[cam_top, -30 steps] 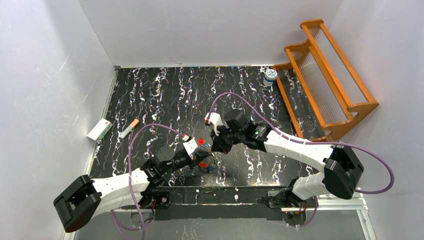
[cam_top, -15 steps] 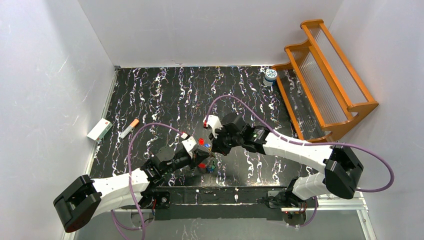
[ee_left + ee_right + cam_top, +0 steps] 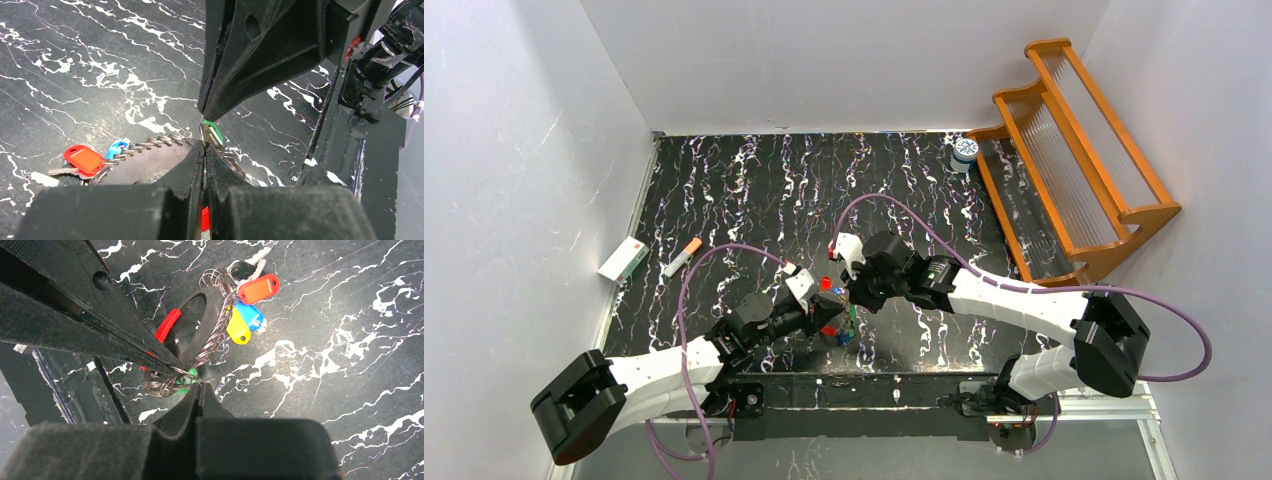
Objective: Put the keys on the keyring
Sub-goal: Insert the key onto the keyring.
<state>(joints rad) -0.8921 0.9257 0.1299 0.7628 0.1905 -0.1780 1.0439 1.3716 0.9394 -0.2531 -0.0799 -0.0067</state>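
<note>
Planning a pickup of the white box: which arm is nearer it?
Left. The left arm lies on the near side of the white box; the right arm spans the table's right half.

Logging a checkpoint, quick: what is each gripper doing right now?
Left gripper: closed, fingers pinching the keyring.
Right gripper: closed, apparently on the green key.

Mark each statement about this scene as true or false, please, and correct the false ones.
1. A red tag and a blue tag lie next to each other by the keyring. True.
2. Both arms' jaws stand wide open. False: both are shut, tips meeting at the green key.
3. The white-and-blue jar stands beside the wooden rack. True.
4. The orange-tipped pen lies in the rack. False: it lies on the table, near a white box.
</note>
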